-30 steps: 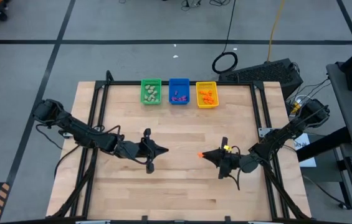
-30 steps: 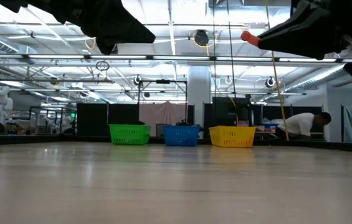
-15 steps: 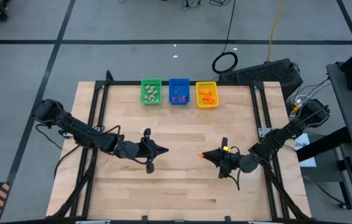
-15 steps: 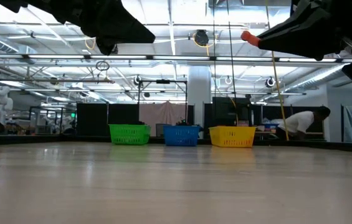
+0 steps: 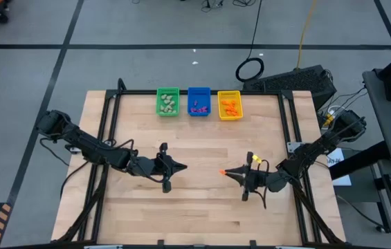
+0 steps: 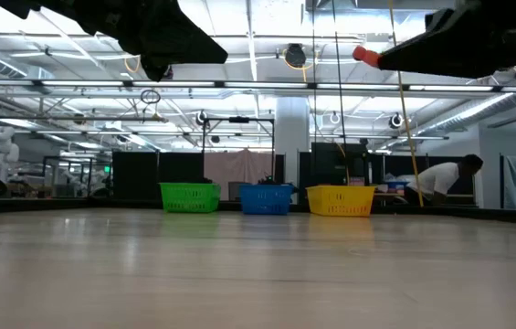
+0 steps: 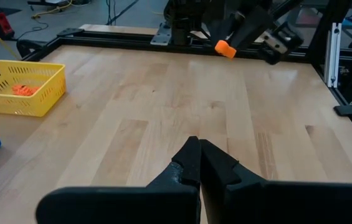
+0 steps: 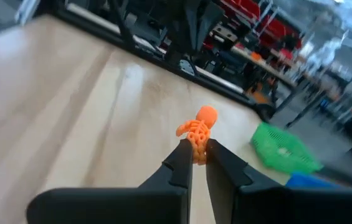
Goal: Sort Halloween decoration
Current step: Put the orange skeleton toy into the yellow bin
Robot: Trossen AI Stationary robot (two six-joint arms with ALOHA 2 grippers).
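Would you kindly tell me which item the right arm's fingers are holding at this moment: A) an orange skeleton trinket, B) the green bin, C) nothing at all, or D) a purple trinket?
A: the right gripper is pinched shut on an orange skeleton trinket, held up above the table, while the left gripper is shut and empty.

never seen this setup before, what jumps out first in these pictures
The little orange skeleton pinched in the right gripper, held in the air above the middle of the wooden table. Next, the row of green bin, blue bin and yellow bin at the far edge, each holding small trinkets. The left gripper hangs shut and empty opposite.
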